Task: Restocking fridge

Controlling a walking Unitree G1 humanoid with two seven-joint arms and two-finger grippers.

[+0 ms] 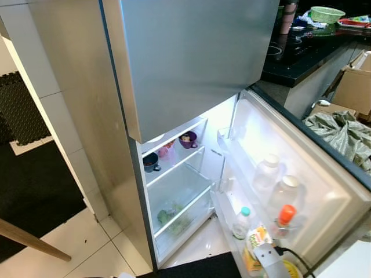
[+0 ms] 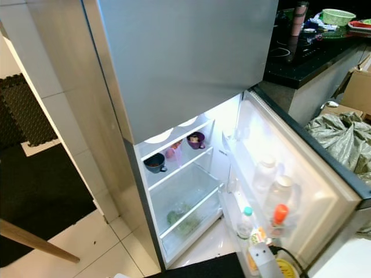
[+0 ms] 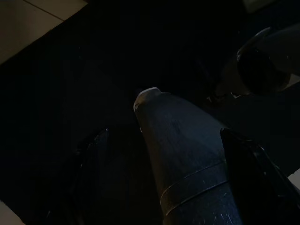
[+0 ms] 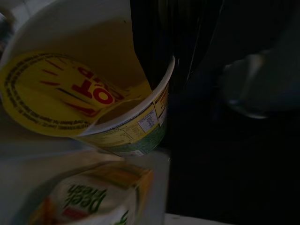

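Two arms on this robot, and the right one is doing the work. The right gripper (image 1: 268, 258) is reaching in low at the fridge door (image 1: 324, 191), right by the bottom door shelf (image 1: 229, 208). In the right wrist view a yellow-lidded cup (image 4: 93, 101) is sitting close against the fingers, lid peeled partway up, with a juice carton (image 4: 96, 204) just beside it. Can't tell whether the fingers are clamping the cup or sitting loose around it.

My guess is it's placing the cup into that door shelf. The next move calls for setting it down upright in the gap beside the carton, then backing out straight.

Room is getting tight there: a teal-capped bottle (image 1: 242, 223) and an orange-capped bottle (image 1: 284, 219) are already crowding the rack, and the shelf lip is right in the way. Main compartment shelves (image 1: 177, 191) are looking way roomier.

Left gripper (image 3: 187, 164) is hanging idle in the dark, fingers spread apart around nothing.
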